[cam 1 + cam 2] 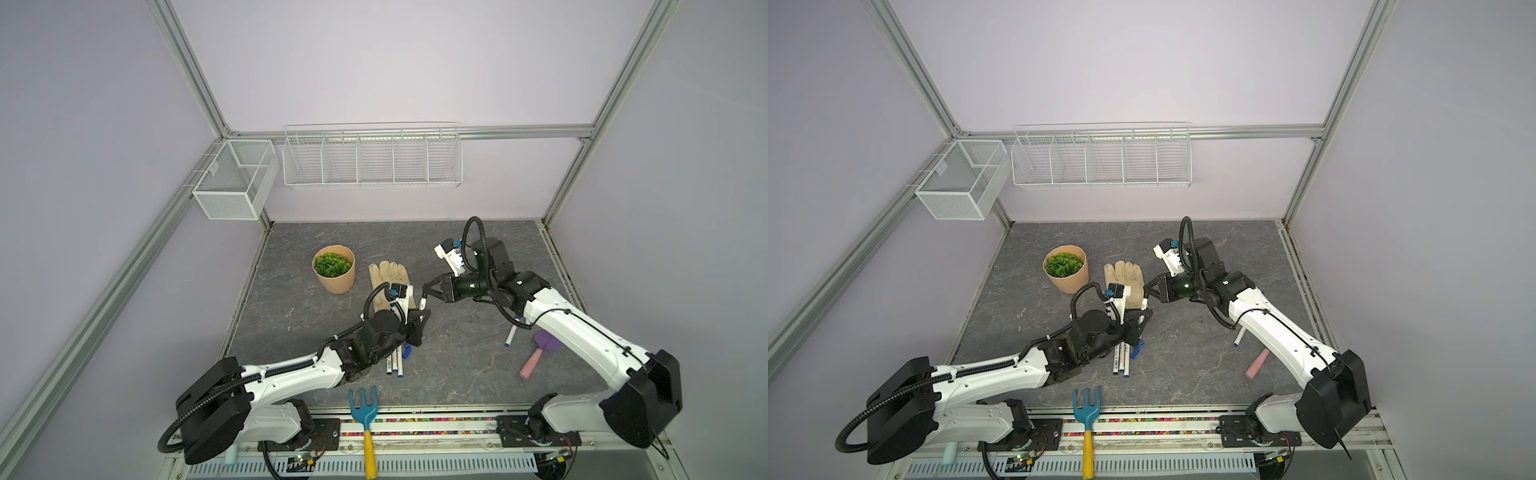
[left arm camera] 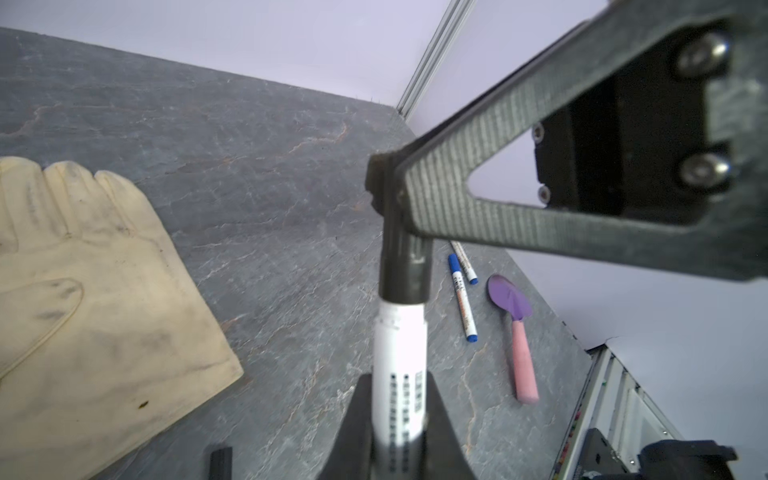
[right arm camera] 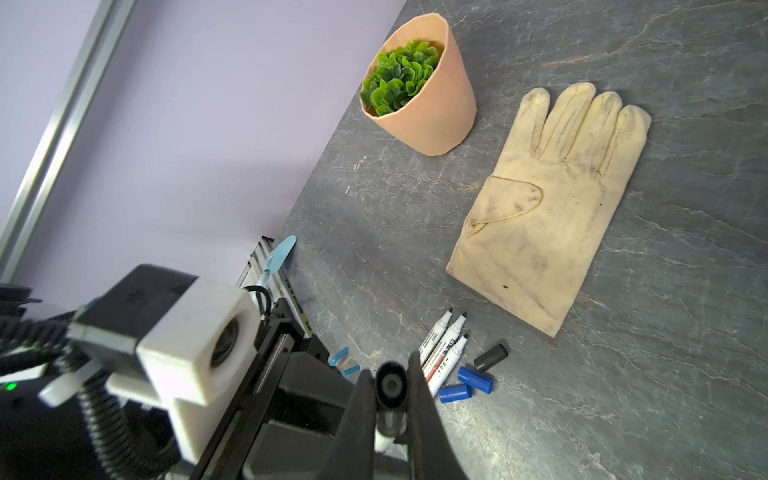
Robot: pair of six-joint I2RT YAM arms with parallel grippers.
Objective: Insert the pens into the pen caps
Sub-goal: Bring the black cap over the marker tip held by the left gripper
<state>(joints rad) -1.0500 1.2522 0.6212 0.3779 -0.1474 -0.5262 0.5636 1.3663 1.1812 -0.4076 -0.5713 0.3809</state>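
- Top views: the left tool (image 1: 420,318) is clamped on the held pen (image 1: 422,304). The pen is lifted clear of the desk (image 1: 457,374) and stands near upright, just right of the glove (image 1: 388,274) cuff.
- The right tool (image 1: 427,289) reaches in from the right, pinched tight on the pen's upper end.
- Both top views show three pens (image 1: 395,365) lying side by side on the desk, partly under the left arm.
- A plant pot (image 1: 333,274) stands left of the glove. A trowel (image 1: 540,353) lies beside the right arm, and a hand fork (image 1: 363,409) lies at the near edge.
- Left wrist view: the white barrel of the held pen (image 2: 399,374) rises between the left tool's fingers (image 2: 442,419), gripped on both sides.
- The black cap (image 2: 405,270) sits over the pen's tip end with its rim meeting the barrel. The right tool's fingers (image 2: 440,183) are closed on it. Whether it is fully seated, I cannot tell.
- Beyond it, two pens (image 2: 463,297) lie on the desk next to the trowel (image 2: 515,332); one of them wears a blue cap.
- Right wrist view: the right tool (image 3: 390,386) is seen end-on, its fingers squeezed against the black cap (image 3: 390,384), with a bit of white barrel below.
- The three pens (image 3: 442,347) are uncapped, nibs pointing toward the glove (image 3: 548,208).
- Two blue caps (image 3: 476,379) and a loose black cap (image 3: 491,356) lie just beside them.
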